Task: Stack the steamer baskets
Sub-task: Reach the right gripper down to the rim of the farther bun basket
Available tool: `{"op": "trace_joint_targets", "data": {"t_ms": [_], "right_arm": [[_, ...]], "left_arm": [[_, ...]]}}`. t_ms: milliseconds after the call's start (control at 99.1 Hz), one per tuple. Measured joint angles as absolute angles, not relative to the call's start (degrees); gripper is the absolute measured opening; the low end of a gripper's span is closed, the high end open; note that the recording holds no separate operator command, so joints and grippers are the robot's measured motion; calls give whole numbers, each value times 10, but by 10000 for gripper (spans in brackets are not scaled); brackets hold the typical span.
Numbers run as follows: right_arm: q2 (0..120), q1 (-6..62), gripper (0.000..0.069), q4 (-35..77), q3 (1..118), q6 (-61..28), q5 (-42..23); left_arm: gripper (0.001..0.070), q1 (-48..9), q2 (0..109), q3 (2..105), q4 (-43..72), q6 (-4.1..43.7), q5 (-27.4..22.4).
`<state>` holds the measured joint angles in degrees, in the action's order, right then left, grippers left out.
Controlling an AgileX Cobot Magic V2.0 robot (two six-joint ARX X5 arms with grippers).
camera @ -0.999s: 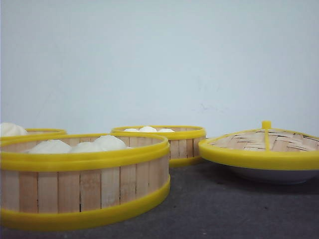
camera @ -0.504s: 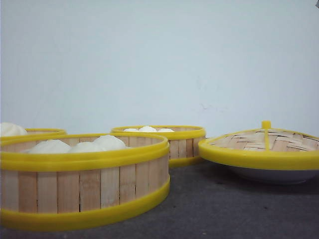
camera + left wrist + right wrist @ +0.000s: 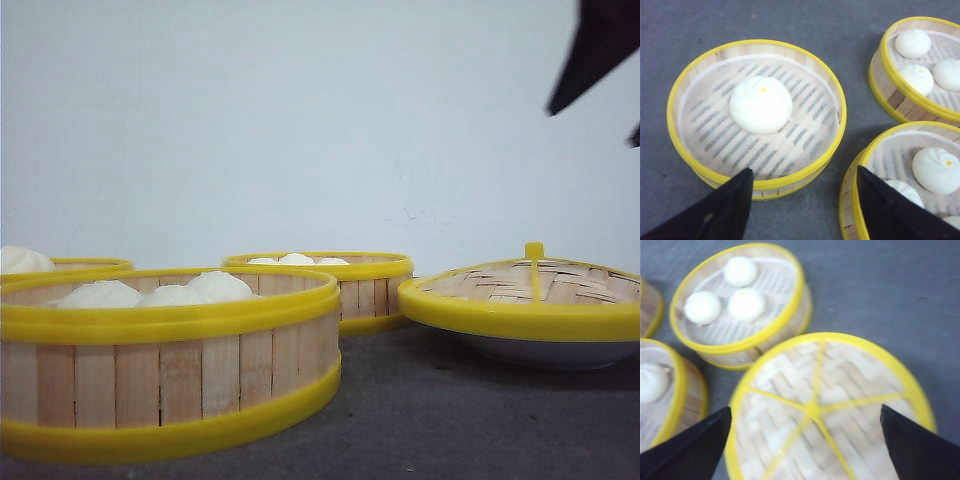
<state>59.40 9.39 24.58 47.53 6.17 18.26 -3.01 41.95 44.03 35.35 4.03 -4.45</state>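
Steamer baskets (image 3: pixel 170 360) and woven lid (image 3: pixel 530 290) bear no readable writing.

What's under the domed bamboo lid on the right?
The lid sits on a shallow white plate, whose underside shows below the yellow rim. Whether anything lies on the plate is hidden by the lid.

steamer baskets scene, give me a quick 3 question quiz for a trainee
1. True or false: the steamer baskets are already stacked.
2. How many buns lie in the basket under the left gripper? A one, B three, C none.
3. Fill in: the right gripper hovers open over the woven ____.

Key: 1 false, all three stand apart on the table. 2 A, a single bun. 3 lid.
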Motion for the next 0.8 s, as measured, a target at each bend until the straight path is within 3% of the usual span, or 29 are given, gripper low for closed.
{"op": "trace_joint_targets", "data": {"t_ms": [373,797], "right_arm": [[901,176,578,238,699,67,175],[1183,204,552,323,969,44,57]], "left_arm": [[395,-30,420,440,354,40,-44],[395,-30,420,440,373,41,-45]]}}
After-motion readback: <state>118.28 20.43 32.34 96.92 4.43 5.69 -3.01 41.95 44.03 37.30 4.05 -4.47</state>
